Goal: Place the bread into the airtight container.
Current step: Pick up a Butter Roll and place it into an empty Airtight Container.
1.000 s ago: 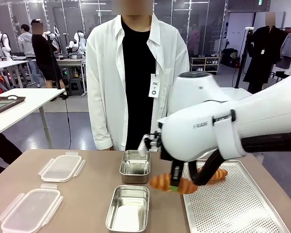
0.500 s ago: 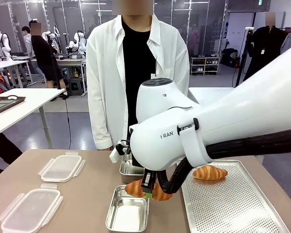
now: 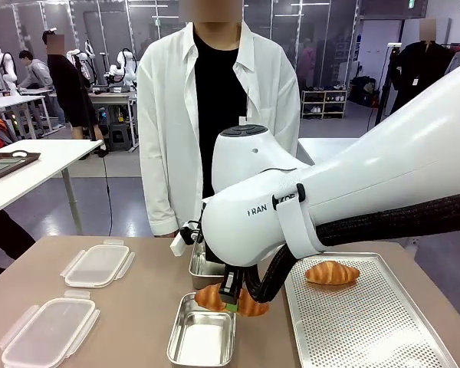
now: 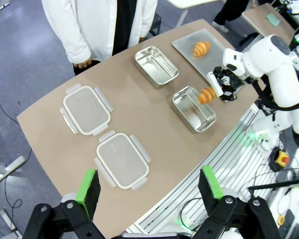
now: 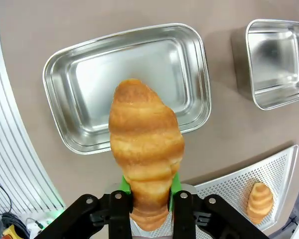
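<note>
My right gripper [image 3: 231,299] is shut on a golden croissant, the bread [image 3: 211,297], and holds it in the air over the right rim of the near steel container [image 3: 202,341]. From the right wrist, the bread [image 5: 145,144] hangs between the green pads above that open, empty container [image 5: 60,99]. A second croissant [image 3: 332,272] lies on the perforated tray [image 3: 368,330]. My left gripper [image 4: 149,185] stands open high above the table, holding nothing; far below it are the held bread [image 4: 206,95] and the near container [image 4: 193,109].
A second empty steel container [image 3: 203,268] sits just beyond the near one. Two clear plastic lids [image 3: 97,264] [image 3: 47,331] lie on the table's left side. A person in a white coat [image 3: 169,138] stands at the far edge.
My right arm has swung left with the bread, from beside the tray's edge to above the near steel container. The grip has stayed shut.
</note>
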